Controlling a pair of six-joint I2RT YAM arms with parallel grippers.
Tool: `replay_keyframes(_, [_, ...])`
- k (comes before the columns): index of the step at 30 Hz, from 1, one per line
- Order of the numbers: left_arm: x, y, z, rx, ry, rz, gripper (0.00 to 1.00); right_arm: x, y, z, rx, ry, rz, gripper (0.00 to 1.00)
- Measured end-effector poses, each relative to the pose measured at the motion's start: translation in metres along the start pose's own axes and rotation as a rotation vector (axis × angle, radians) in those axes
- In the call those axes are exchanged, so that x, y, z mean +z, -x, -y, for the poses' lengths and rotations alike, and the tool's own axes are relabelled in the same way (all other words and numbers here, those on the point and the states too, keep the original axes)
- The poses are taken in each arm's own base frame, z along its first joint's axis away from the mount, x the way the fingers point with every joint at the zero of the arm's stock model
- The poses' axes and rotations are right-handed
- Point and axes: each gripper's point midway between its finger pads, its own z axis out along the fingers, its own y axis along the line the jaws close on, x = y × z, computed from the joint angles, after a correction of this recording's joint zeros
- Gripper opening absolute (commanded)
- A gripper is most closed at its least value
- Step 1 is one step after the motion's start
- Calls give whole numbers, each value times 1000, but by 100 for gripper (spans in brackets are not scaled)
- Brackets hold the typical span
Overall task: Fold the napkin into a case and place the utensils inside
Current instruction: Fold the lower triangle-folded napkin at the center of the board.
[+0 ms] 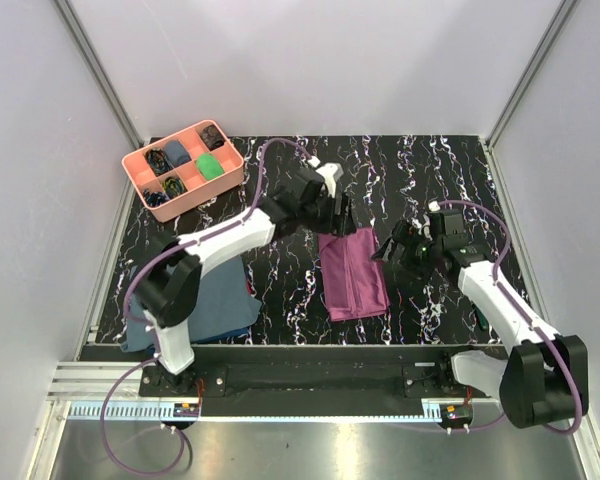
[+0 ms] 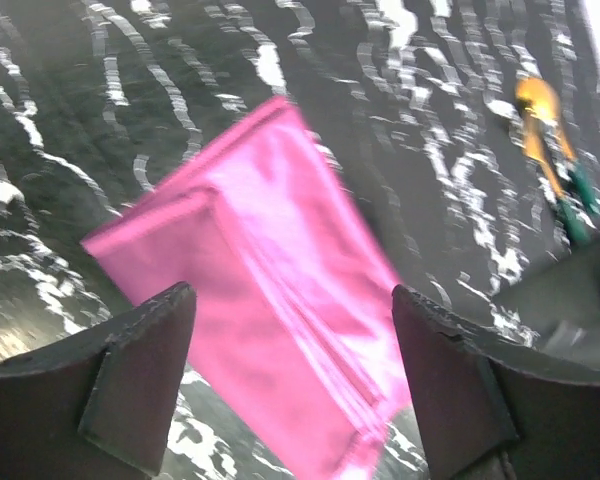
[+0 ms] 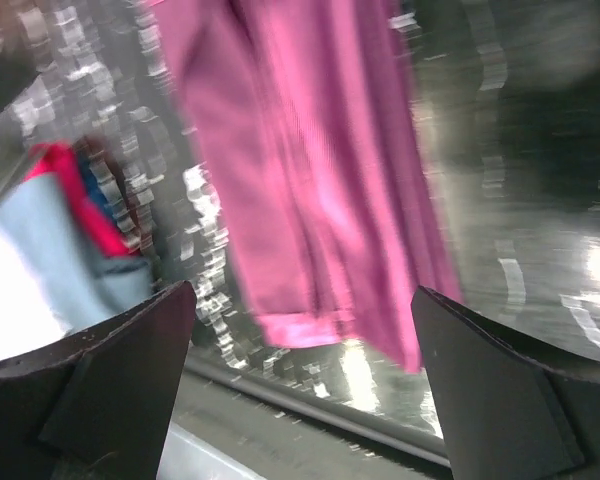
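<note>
The plum-purple napkin [image 1: 353, 272] lies folded into a narrow oblong case at the table's middle. It also shows in the left wrist view [image 2: 280, 290] and the right wrist view [image 3: 310, 180]. My left gripper [image 1: 340, 212] hovers open and empty over the case's far end; its midpoint shows in the left wrist view [image 2: 292, 300]. My right gripper [image 1: 395, 245] is open and empty just right of the case, and it also shows in the right wrist view [image 3: 302, 295]. The golden-orange, green-handled utensils [image 2: 548, 145] lie on the table to the right, mostly hidden under the right arm in the top view [image 1: 479, 317].
A pink compartment tray [image 1: 137, 172] with small items stands at the back left. A slate-blue cloth [image 1: 220, 300] with a small red cloth [image 1: 252, 290] lies at the front left; both also show in the right wrist view [image 3: 50, 260]. White walls surround the table.
</note>
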Motion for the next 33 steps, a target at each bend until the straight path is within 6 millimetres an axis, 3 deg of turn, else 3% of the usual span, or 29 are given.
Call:
replay_keyframes(3, [-15, -14, 33, 45, -29, 5, 70, 4, 4, 20, -1, -95, -2, 100])
replay_keyframes(6, [-17, -44, 58, 87, -42, -31, 67, 20, 2, 44, 10, -186, -60, 100])
replay_keyframes(7, [-16, -52, 63, 96, -44, -41, 66, 24, 0, 48, 11, -199, -76, 93])
replay_keyframes(11, [-12, -98, 73, 147, -1, -85, 65, 39, -7, 56, 23, -191, -123, 73])
replay_keyframes(15, [-15, -129, 74, 181, 31, -88, 62, 48, -23, 57, 39, -140, -156, 65])
replay_keyframes(18, [-19, -133, 75, 199, 51, -60, 65, 51, -43, 58, 52, -119, -202, 60])
replay_keyframes(21, [-22, -127, 84, 214, 45, -6, 71, 53, -59, 47, 57, -59, -235, 61])
replay_keyframes(23, [-24, -123, 88, 223, 44, 23, 79, 53, -68, 40, 58, -31, -261, 66])
replay_keyframes(25, [-24, -122, 92, 232, 45, 42, 84, 49, -71, 32, 60, -8, -267, 81])
replay_keyframes(27, [-24, -124, 95, 241, 53, 51, 84, 41, -60, 32, 65, -13, -217, 95])
replay_keyframes(33, [-4, -136, 107, 288, 115, 34, 77, 16, 11, 57, 136, -144, 9, 100])
